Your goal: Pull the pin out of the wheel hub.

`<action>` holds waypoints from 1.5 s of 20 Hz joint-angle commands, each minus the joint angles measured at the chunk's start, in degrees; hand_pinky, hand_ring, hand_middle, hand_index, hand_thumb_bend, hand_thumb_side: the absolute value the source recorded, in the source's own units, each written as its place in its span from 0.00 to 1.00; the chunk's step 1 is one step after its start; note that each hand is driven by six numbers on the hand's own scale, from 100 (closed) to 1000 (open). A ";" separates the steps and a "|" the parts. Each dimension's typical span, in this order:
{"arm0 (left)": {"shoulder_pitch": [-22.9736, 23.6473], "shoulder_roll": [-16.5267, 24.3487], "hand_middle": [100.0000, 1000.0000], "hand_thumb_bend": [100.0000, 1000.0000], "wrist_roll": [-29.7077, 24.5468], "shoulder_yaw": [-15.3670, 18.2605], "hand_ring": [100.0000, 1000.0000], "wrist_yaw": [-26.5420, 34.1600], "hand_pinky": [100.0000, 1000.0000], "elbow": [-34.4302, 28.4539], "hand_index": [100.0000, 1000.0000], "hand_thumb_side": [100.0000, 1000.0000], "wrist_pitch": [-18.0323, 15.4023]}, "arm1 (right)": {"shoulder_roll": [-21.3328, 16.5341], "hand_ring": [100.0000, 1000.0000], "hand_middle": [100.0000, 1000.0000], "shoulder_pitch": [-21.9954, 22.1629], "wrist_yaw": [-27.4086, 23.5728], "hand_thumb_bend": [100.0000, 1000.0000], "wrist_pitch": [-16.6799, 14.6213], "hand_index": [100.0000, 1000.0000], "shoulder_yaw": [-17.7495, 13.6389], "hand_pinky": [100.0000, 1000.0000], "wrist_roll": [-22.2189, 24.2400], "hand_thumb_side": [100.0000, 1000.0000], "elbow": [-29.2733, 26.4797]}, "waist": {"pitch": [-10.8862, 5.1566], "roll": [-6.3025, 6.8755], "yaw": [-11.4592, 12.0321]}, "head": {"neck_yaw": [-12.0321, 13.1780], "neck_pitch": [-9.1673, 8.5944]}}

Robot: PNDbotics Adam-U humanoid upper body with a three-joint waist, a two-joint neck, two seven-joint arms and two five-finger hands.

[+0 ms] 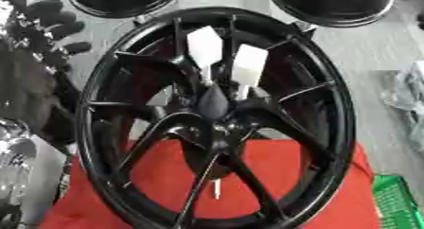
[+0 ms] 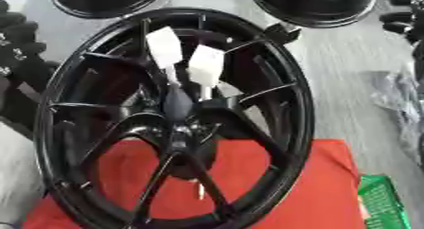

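Red cloth (image 1: 165, 185) nearest me, under the wheel | black wheel hub (image 1: 214, 105) centre, small pale pin (image 1: 217, 189) low between its spokes | my left hand (image 1: 49, 24) far left, can't tell its fingers | right hand (image 2: 401, 15) far right, likewise

Even, bright light; both views are soft and blurred, with pale glare on the grey floor (image 1: 373, 48).

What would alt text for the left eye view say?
A large black wheel hub stands on a red cloth, with two white blocks near its centre. The robot's left hand shows at upper left; a green crate is at lower right.
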 commanded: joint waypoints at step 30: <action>0.64 1.78 0.57 0.03 0.21 0.48 0.72 -0.87 0.65 -0.80 0.67 0.70 -0.03 | -2.65 0.62 0.66 -3.70 0.81 0.00 -0.62 0.70 1.37 0.73 1.74 0.47 -1.55 | -2.79 -0.72 -0.69 | 0.48 1.12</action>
